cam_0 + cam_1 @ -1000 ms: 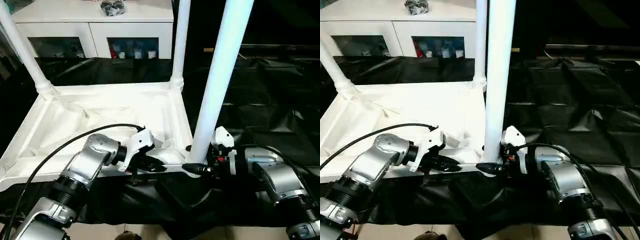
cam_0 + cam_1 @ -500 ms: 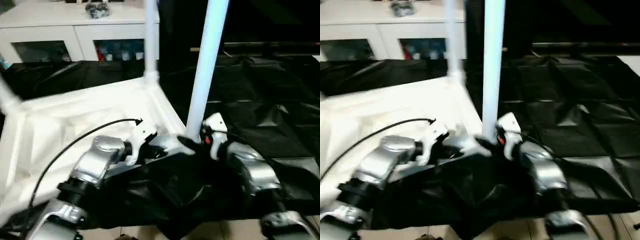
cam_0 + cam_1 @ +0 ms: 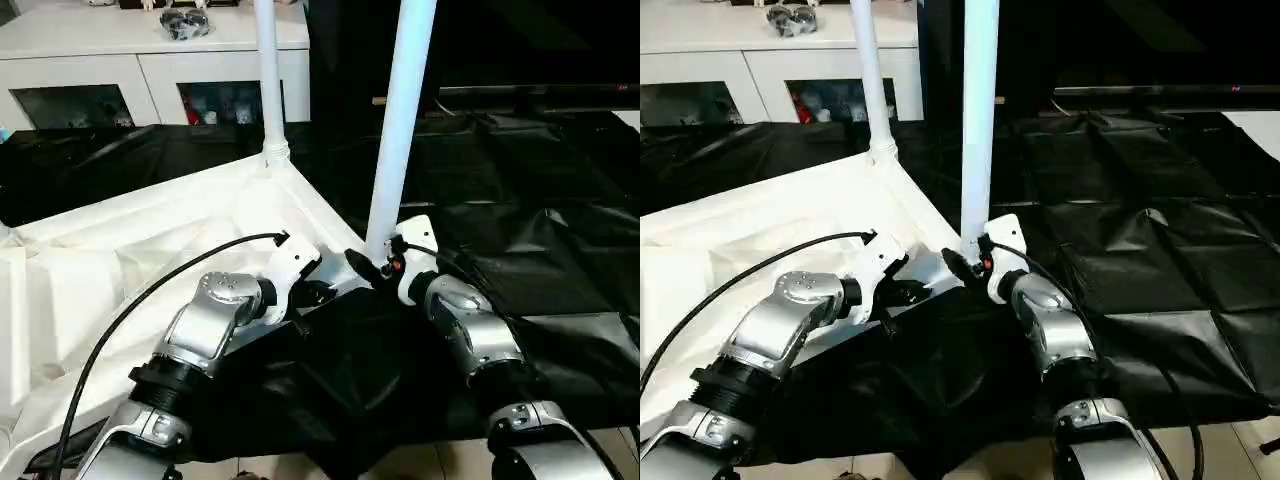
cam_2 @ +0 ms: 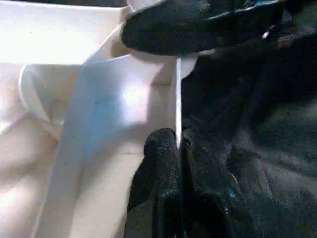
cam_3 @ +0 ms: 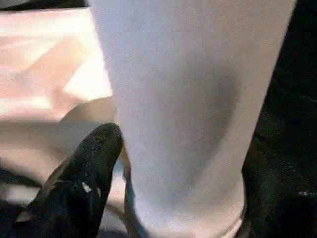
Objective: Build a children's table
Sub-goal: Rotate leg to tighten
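While the tabletop point(image 3: 120, 250) lay upside down on black sheeting point(image 3: 540, 230), the left gripper point(image 3: 318, 292) pinched its rim. The right gripper point(image 3: 372, 268) straddled the near leg point(image 3: 398, 120), fingers apart. A cabinet point(image 3: 150, 60) stood behind.

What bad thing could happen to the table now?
The left gripper pinches only the thin rim of the upside-down tabletop, so the rim might slip out. The right gripper sits around the foot of the near leg; that tall leg could lean or pop from its corner socket if nudged. The black cloth is bunched under the near edge, so the tabletop might slide or catch.
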Controlling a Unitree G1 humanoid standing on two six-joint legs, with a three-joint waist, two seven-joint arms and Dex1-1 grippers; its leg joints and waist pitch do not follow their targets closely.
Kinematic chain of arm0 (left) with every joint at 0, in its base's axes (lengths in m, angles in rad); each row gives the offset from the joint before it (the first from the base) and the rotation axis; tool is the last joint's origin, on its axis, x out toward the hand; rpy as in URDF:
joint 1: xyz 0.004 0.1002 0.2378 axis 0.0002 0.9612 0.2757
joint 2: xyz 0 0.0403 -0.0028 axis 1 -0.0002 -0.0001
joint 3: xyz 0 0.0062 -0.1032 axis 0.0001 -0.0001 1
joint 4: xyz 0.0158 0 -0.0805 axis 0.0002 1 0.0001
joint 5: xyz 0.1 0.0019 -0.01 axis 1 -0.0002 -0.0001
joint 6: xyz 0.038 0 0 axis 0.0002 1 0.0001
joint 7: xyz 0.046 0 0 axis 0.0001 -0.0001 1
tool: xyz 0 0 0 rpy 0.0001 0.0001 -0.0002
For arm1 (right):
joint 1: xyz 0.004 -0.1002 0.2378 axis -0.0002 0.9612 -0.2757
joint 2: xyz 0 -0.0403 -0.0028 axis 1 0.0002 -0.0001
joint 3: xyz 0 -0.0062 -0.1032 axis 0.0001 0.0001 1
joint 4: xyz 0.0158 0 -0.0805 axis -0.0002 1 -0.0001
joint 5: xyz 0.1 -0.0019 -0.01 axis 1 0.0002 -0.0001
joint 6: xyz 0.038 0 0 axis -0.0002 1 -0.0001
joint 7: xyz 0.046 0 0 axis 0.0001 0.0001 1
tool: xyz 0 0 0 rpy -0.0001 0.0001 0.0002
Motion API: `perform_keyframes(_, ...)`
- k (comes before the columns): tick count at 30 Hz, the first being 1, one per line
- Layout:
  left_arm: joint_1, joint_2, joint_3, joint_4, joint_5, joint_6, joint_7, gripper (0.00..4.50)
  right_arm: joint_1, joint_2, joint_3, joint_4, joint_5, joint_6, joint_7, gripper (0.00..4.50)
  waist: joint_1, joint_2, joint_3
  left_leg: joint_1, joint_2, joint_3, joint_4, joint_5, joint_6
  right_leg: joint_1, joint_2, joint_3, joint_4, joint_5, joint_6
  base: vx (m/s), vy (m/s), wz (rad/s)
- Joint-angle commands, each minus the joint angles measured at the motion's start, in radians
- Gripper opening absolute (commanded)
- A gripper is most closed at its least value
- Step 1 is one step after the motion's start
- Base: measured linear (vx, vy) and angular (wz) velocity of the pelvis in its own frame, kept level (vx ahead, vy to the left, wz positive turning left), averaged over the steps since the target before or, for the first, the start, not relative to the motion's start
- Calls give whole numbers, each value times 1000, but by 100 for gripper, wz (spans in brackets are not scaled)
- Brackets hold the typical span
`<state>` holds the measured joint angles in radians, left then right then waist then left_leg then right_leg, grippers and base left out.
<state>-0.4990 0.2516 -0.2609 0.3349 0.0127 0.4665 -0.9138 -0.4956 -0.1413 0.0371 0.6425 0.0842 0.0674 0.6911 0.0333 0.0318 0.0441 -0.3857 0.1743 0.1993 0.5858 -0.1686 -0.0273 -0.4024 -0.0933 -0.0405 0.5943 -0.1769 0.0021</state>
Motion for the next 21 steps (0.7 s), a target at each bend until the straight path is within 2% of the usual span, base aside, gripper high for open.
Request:
perform_keyframes(1,-28,-14,-37,-56,-46,-61,-88,0,27,6,106,-44,24,3,175,363,5,-6,-60,20,49,-25,-76,-309,28,36,-47,32,-75,-227,-209,0,0,0)
perform_keyframes(3,-29,13,-40,-49,-57,-81,-139,0,56,-43,122,-100,50,6,282,363,9,-7,-62,18,49,-25,-72,-269,49,41,-46,30,-67,-167,-229,0,0,0)
perform_keyframes(5,-33,32,-40,-37,-62,-92,-173,0,78,-81,134,-140,68,8,358,363,17,1,-63,20,52,-23,-69,-234,68,40,-47,29,-62,-122,-255,0,0,0)
perform_keyframes(7,-38,47,-39,-24,-64,-107,-199,0,95,-112,144,-169,80,14,418,363,26,-2,-62,21,53,-21,-69,-240,70,42,-45,27,-63,-135,-257,0,0,0)
perform_keyframes(10,-47,72,-39,2,-72,-135,-242,0,131,-167,164,-230,108,56,523,363,37,-1,-58,25,56,-20,-72,-271,61,37,-44,27,-67,-180,-254,0,0,0)
perform_keyframes(12,-50,87,-37,14,-81,-146,-273,0,153,-195,180,-267,116,82,569,363,42,-2,-55,26,58,-21,-77,-314,41,35,-46,29,-70,-247,-238,0,0,0)
perform_keyframes(16,-54,106,-46,18,-75,-154,-310,0,172,-218,205,-304,116,120,602,363,48,-4,-54,27,58,-24,-81,-340,19,31,-50,31,-75,-307,-217,0,0,0)
perform_keyframes(17,-54,108,-45,17,-75,-156,-315,0,175,-221,209,-311,118,128,608,339,50,2,-53,32,58,-23,-81,-355,8,27,-50,33,-80,-322,-211,0,0,0)
perform_keyframes(19,-57,113,-46,27,-76,-167,-332,0,181,-231,226,-326,115,151,624,330,51,3,-53,31,58,-25,-83,-363,-2,28,-50,33,-79,-323,-208,0,0,0)
perform_keyframes(21,-61,110,-47,35,-73,-167,-327,0,183,-228,229,-330,112,160,622,302,51,7,-54,31,58,-26,-84,-368,-8,27,-49,32,-78,-310,-211,0,0,0)
